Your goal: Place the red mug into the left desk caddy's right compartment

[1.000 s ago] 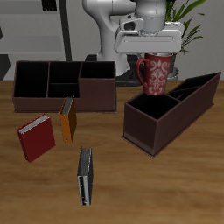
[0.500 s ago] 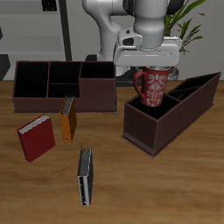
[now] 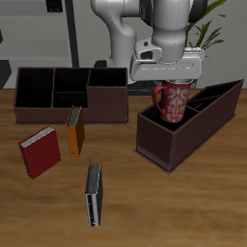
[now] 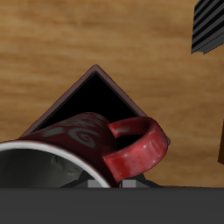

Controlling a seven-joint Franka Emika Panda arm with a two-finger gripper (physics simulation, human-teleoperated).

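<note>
My gripper [image 3: 170, 83] is shut on the rim of the red mug [image 3: 173, 102], which hangs with its handle pointing away from the plant. The mug's lower part is level with the walls of the left desk caddy [image 3: 214, 112], a long dark-brown box with sloping sides. It hangs over the right compartment [image 3: 157, 131], the wide square cell at the caddy's low end. In the wrist view the red mug [image 4: 74, 140] and its handle [image 4: 138, 149] fill the foreground. Behind them lies the dark inside of the right compartment [image 4: 83, 98]. My fingers are mostly hidden there.
A level-topped dark-brown box [image 3: 68, 93] stands farther along the table's back. A red book [image 3: 40, 151] and an orange book [image 3: 74, 130] lie before it. A striped grey book [image 3: 94, 194] lies nearer the front edge, the same striped book [image 4: 210, 22] showing in the wrist view. A plant [image 3: 207, 27] stands behind the caddy.
My gripper has come down with the red mug and shifted slightly away from the caddy's low end. The mug now sits lower, partly between the caddy's walls.
</note>
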